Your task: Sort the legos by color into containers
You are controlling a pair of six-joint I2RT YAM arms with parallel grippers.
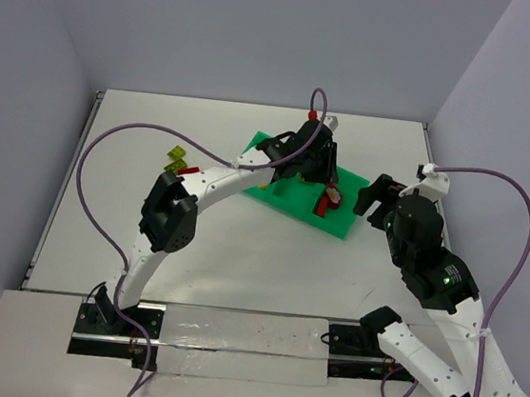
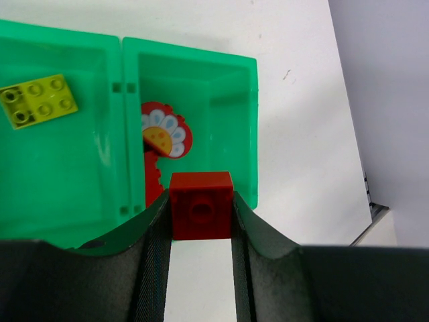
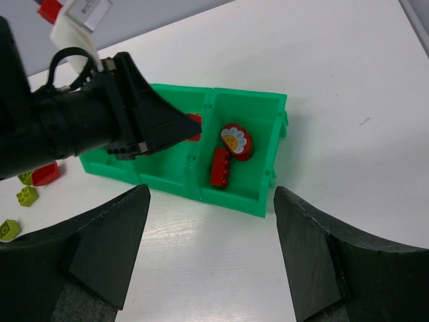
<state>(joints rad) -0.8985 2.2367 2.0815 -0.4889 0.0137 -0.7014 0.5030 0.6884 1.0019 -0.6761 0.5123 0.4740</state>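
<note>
**Left gripper holds a red brick at the red end of the tray**

Left gripper [image 1: 318,171], seen from overhead, reaches across the table [image 1: 139,127] to the green tray [image 1: 341,224], and its body hides what it carries. My right gripper [image 1: 372,196] hangs just beside the tray's right end, parked there, I judge, so the two arms do not clash. Loose bricks [image 1: 176,160] lie close together on the left, not yet sorted.

From the left wrist I see the fingers [image 2: 155,228] clamped on a red brick [image 2: 201,204], one on each flat side, which holds it square for a clean drop. It sits over the near wall of the end compartment, where a red flower piece [image 2: 166,131] lies. A yellow brick [image 2: 39,100] lies in the compartment next door, so I read the end one as the home for red. How high the brick is above the tray floor I cannot tell.

From the right wrist, that gripper's fingers [image 3: 100,255] stand wide apart with nothing between them, facing the tray's front. The end compartment holds the flower piece and a long red brick [image 3: 220,166]. To me the next move is a small push forward and then a release, so that the brick does not catch the wall.
</note>
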